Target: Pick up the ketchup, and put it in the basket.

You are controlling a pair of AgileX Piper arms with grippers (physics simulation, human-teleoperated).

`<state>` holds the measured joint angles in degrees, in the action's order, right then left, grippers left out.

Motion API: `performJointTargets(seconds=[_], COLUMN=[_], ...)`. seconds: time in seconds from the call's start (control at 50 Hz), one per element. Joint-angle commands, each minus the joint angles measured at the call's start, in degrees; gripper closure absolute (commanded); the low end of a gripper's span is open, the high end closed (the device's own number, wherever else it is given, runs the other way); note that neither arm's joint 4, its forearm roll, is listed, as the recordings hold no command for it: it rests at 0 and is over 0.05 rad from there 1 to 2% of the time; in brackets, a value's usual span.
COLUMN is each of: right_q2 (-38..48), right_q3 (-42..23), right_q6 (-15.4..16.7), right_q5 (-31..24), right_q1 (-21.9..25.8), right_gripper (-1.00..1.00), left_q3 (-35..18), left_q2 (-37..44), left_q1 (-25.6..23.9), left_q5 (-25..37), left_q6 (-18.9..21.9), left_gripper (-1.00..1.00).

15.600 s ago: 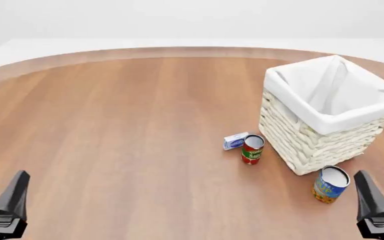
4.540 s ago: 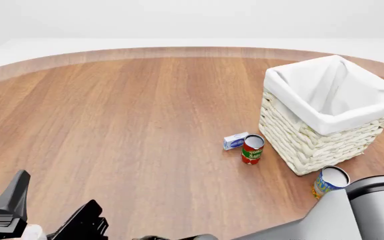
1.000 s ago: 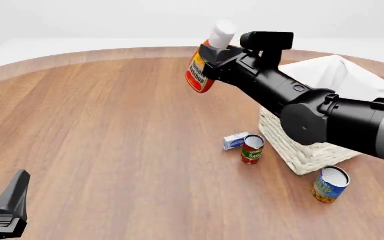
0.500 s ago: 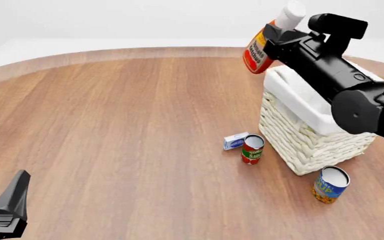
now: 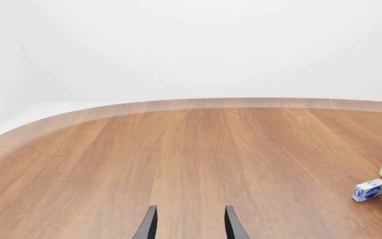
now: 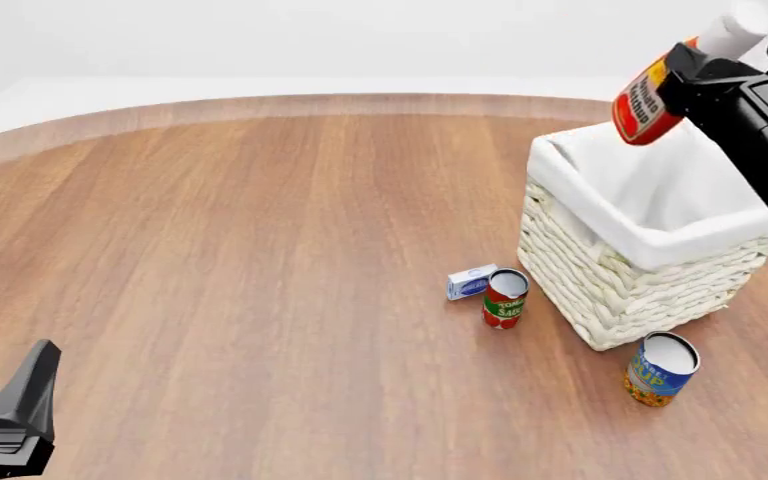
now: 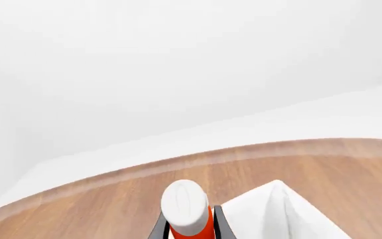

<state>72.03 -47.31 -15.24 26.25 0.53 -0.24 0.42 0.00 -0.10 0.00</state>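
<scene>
The ketchup (image 6: 647, 98), a red-orange bottle with a white cap and yellow-and-white label, hangs tilted above the basket (image 6: 624, 285) at the right of the front view. My right gripper (image 6: 688, 82) is shut on the ketchup's upper body. In the right wrist view the ketchup's white cap (image 7: 185, 207) sits between the fingers (image 7: 220, 225), with the basket's cloth lining (image 7: 270, 211) beyond. My left gripper (image 5: 189, 228) rests low at the near left, open and empty, its finger (image 6: 24, 395) showing in the front view.
A short red can with a green band (image 6: 504, 298) and a small blue-and-white box (image 6: 470, 282) stand just left of the basket. A blue-and-orange can (image 6: 659, 368) stands in front of it. The round wooden table (image 6: 251, 250) stretches left.
My right arm has carried the ketchup rightward, from left of the basket's far corner to over its opening. The left arm has not moved.
</scene>
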Motion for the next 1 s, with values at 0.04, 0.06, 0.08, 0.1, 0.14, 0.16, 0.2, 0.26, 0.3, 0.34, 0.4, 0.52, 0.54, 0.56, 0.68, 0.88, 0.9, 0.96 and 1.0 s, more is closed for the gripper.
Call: performJointTargets(seconds=[0.04,0.06,0.08,0.1,0.14,0.16,0.2,0.26,0.3,0.34,0.4,0.52,0.54,0.56,0.68,0.88,0.9,0.96,1.0], right_q2=[-0.88,-0.49,-0.21,-0.22,0.02,0.32,0.56,0.87,1.49,1.64,2.49,3.7,3.81,3.89,4.56,6.88,7.43,8.31,8.96], right_q3=[1.82,1.83,2.0,2.32,2.63,2.84,3.18,3.58,4.04,4.08,4.12,4.15,4.24,4.28,4.54,3.72,3.46,3.04,2.78], right_q6=[0.87,1.13,1.22,1.6,1.78,1.68,2.07,2.74,3.34,3.51,3.92,5.3,5.53,5.72,6.61,8.67,9.02,9.53,9.81], right_q5=[-0.01,0.07,0.2,0.33,0.45,0.49,0.67,0.76,1.08,1.11,1.38,1.42,1.48,1.5,2.02,1.78,1.63,1.48,1.49], right_q1=[-5.27,-5.13,-5.29,-5.65,-5.87,-6.19,-6.54,-6.7,-7.12,-7.13,-7.23,-8.19,-8.32,-8.45,-8.5,-8.18,-8.03,-7.71,-7.54], right_gripper=[1.0,1.0,1.0,1.0,1.0,1.0,1.0,1.0,1.0,1.0,1.0,1.0,1.0,1.0,1.0,1.0,1.0,1.0,1.0], left_q3=[0.0,0.0,0.0,0.0,0.0,0.0,0.0,0.0,0.0,0.0,0.0,0.0,0.0,0.0,0.0,0.0,0.0,0.0,0.0], left_q2=[0.0,0.0,0.0,0.0,0.0,0.0,0.0,0.0,0.0,0.0,0.0,0.0,0.0,0.0,0.0,0.0,0.0,0.0,0.0], left_q1=[0.0,0.0,0.0,0.0,0.0,0.0,0.0,0.0,0.0,0.0,0.0,0.0,0.0,0.0,0.0,0.0,0.0,0.0,0.0], left_q5=[0.0,0.0,0.0,0.0,0.0,0.0,0.0,0.0,0.0,0.0,0.0,0.0,0.0,0.0,0.0,0.0,0.0,0.0,0.0], left_q6=[0.0,0.0,0.0,0.0,0.0,0.0,0.0,0.0,0.0,0.0,0.0,0.0,0.0,0.0,0.0,0.0,0.0,0.0,0.0], left_gripper=[-1.0,-1.0,-1.0,-1.0,-1.0,-1.0,-1.0,-1.0,-1.0,-1.0,-1.0,-1.0,-1.0,-1.0,-1.0,-1.0,-1.0,-1.0,-1.0])
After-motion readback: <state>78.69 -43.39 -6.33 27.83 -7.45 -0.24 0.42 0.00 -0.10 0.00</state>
